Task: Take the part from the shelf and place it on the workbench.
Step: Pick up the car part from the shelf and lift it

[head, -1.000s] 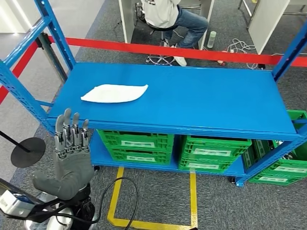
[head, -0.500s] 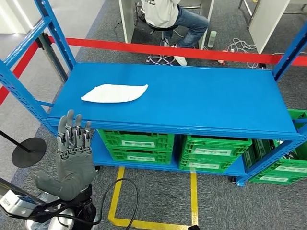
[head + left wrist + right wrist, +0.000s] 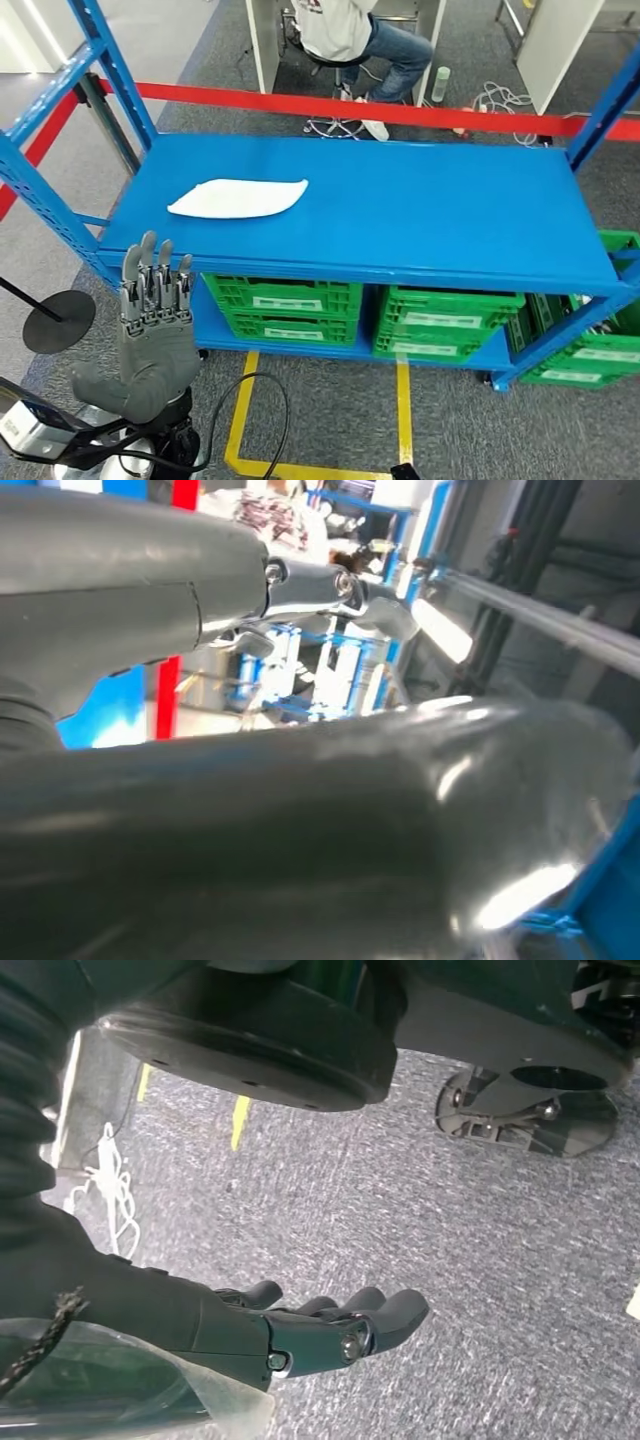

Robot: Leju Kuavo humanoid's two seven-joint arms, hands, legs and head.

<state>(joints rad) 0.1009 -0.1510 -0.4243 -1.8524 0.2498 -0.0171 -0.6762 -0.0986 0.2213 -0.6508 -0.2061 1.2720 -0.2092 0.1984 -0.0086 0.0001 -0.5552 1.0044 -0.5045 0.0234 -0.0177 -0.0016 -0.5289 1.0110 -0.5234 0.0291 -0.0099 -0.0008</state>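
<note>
Left hand point(image 3: 155, 335) raised in front of the shelf's point(image 3: 423, 215) near left corner, fingers straight and apart, thumb out to the side, holding nothing. Right hand point(image 3: 324, 1325) hangs low over grey carpet point(image 3: 490, 1250), fingers stretched out loosely, nothing in it. The part, a flat white bag point(image 3: 238, 197), lies on the blue shelf top toward its left end, well apart from the left hand. Green crates point(image 3: 290, 300) sit on the level below. Person on a stool point(image 3: 343, 30) behind the red tape point(image 3: 340, 105).

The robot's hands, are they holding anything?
No. The left hand is raised, fingers apart, short of the white part on the shelf. The right hand hangs empty over the floor.
</note>
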